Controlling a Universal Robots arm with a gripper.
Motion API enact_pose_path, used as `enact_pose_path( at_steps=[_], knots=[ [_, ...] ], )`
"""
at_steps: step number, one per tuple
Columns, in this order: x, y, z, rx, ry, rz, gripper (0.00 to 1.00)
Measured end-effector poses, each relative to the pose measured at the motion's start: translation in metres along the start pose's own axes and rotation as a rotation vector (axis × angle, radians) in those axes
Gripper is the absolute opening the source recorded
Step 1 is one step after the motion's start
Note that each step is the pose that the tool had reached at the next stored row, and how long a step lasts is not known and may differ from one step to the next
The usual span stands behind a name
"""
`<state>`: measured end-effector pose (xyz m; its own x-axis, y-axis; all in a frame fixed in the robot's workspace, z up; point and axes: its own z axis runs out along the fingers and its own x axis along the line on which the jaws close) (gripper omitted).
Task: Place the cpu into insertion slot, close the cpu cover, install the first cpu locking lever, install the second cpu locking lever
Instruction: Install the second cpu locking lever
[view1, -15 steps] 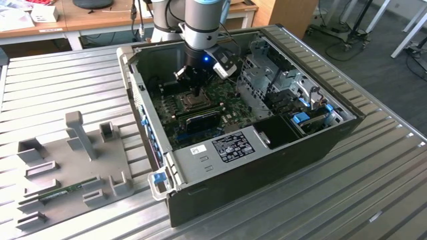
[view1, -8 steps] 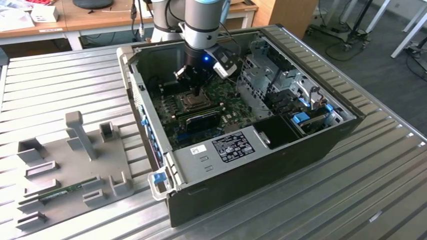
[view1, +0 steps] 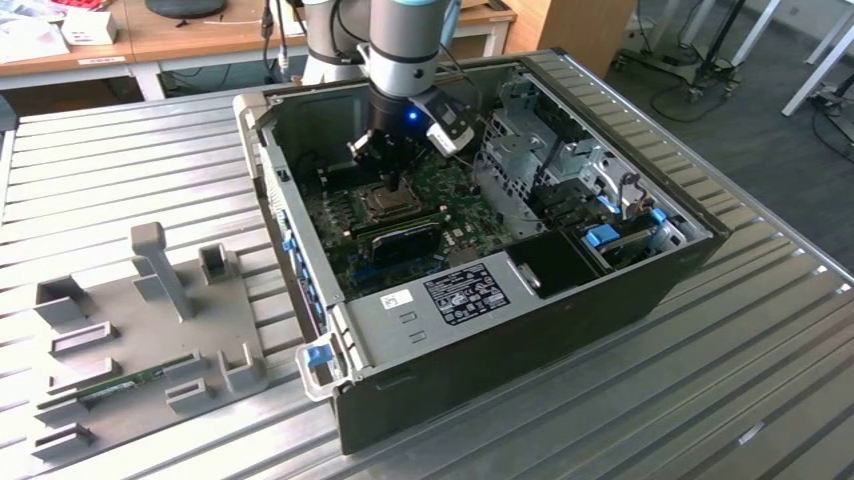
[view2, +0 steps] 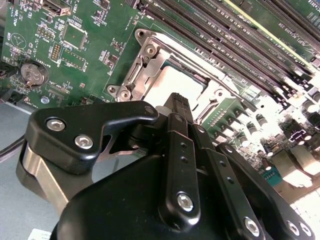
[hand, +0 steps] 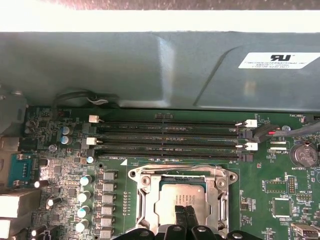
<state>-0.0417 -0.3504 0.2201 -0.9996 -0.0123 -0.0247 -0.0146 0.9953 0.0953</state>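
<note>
Over the socket, the gripper (hand: 185, 216) is being held with its two black fingers (view2: 179, 116) pressed together, nothing pinched between them, their tips meeting right at the metal top of the cpu (hand: 181, 198). Whether the tips are actually touching the chip cannot be told. The cpu is being seen already lying in the insertion slot (hand: 141, 176), with the cpu cover (view2: 150, 60) appearing to be folded down around it; the state of the locking levers cannot be made out. Around the socket, the green motherboard (hand: 260, 175) and the long black memory slots (hand: 167, 134) are being shown, all inside the open computer case (view1: 561, 300). As a judgement: if the chip is being seated slightly askew, downward pressure risks bending socket pins; a sideways slip of the tips risks scraping the cover or neighbouring components
</note>
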Motion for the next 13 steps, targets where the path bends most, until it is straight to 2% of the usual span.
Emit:
enact_pose_path(
  at_steps=[13],
  knots=[
    [-0.0002, 0.0009, -0.0081, -0.0005, -0.0003, 0.0, 0.11]
  ],
)
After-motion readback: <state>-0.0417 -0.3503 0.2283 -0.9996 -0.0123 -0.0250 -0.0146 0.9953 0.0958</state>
